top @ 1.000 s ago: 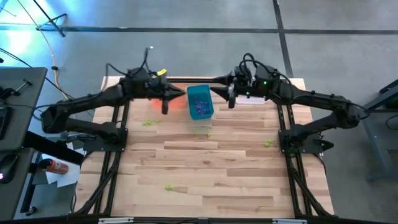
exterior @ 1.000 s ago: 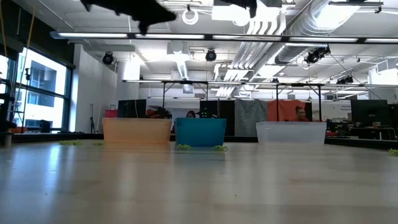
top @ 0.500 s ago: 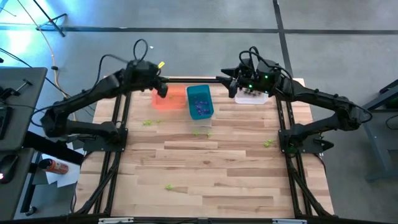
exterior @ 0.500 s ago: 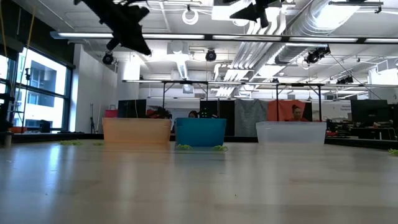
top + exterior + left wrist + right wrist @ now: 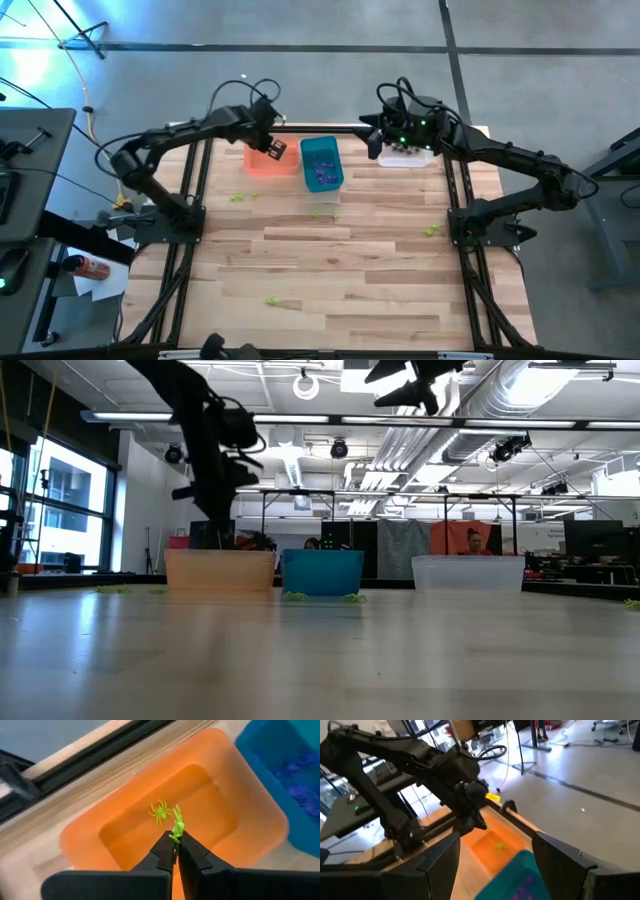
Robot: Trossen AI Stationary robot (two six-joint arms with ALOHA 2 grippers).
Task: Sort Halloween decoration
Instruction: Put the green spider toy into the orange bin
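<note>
One yellow-green spider [image 5: 177,826] pinched over the orange bin [image 5: 250,845], ready to drop.
High view: left gripper [image 5: 274,148] sits above the orange bin at upper centre, right gripper [image 5: 378,142] waits by the clear bin [image 5: 408,157]; loose yellow-green trinkets [image 5: 432,230] dot the bench [image 5: 350,270]. Low view: left arm hangs over the orange bin at left. Left wrist view: fingers closed on the spider, another spider [image 5: 159,812] lies inside; release well within the rim. Right wrist view: its fingers stand wide, empty.
</note>
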